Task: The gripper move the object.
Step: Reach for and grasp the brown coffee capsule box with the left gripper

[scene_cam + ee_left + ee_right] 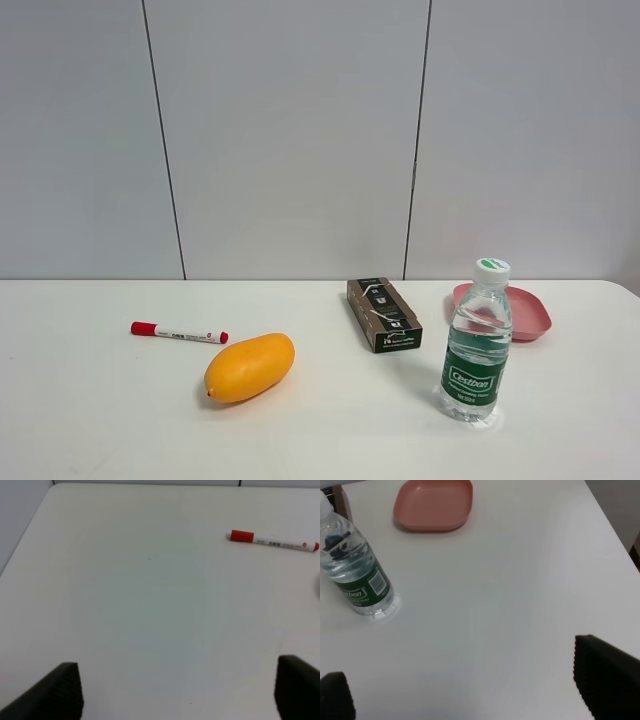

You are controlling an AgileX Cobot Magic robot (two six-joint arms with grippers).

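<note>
The task stood at its very start: the box (384, 314) lay untouched on the table (100, 420), and neither arm showed in the high view. The left claw (175, 692) hung over bare table with its jaws spread wide, holding and touching nothing. Only the marker (272, 541) lay ahead of it, off to one side. The right claw (470, 685) was likewise spread wide and empty, with the bottle (355, 565) and the plate (434, 505) ahead of it. The box lay well clear of both claws, between the mango (250, 367) and the plate, and by my judgement closer to the right claw, just past the bottle. The next move called for one claw to travel to the box, line up across its narrow width, and come down over it before closing.
</note>
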